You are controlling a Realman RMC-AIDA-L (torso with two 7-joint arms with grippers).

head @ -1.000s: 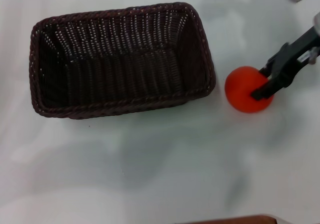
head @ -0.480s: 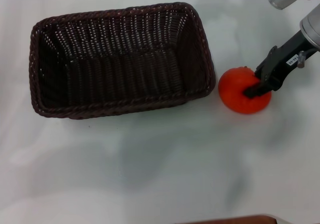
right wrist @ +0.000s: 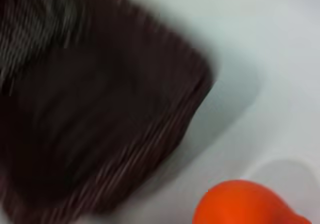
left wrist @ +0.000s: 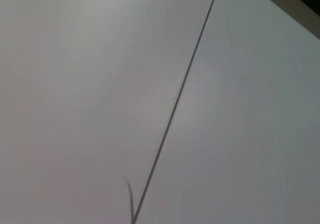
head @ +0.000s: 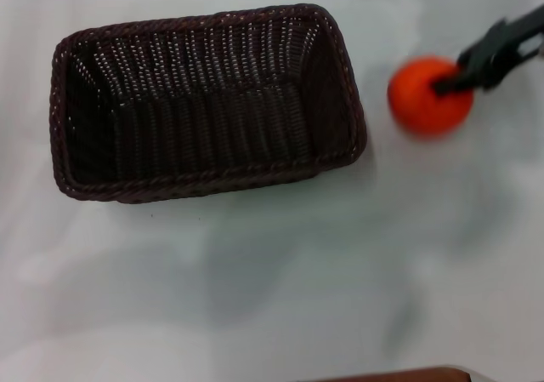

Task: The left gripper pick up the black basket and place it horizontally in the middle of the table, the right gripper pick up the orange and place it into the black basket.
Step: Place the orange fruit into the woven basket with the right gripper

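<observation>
Wicker fills the left half of the head view: the black basket [head: 204, 101] sits lengthwise on the white table [head: 280, 280], open side up and with nothing in it. To its right, apart from the braided rim, the orange [head: 429, 95] is pinched by the right gripper [head: 450, 81], whose black fingers reach in from the right edge and close on the fruit. In the right wrist view the orange [right wrist: 245, 204] shows beside a basket corner [right wrist: 100, 109]. No left gripper appears anywhere; its wrist camera sees a pale surface crossed by a thin dark line.
</observation>
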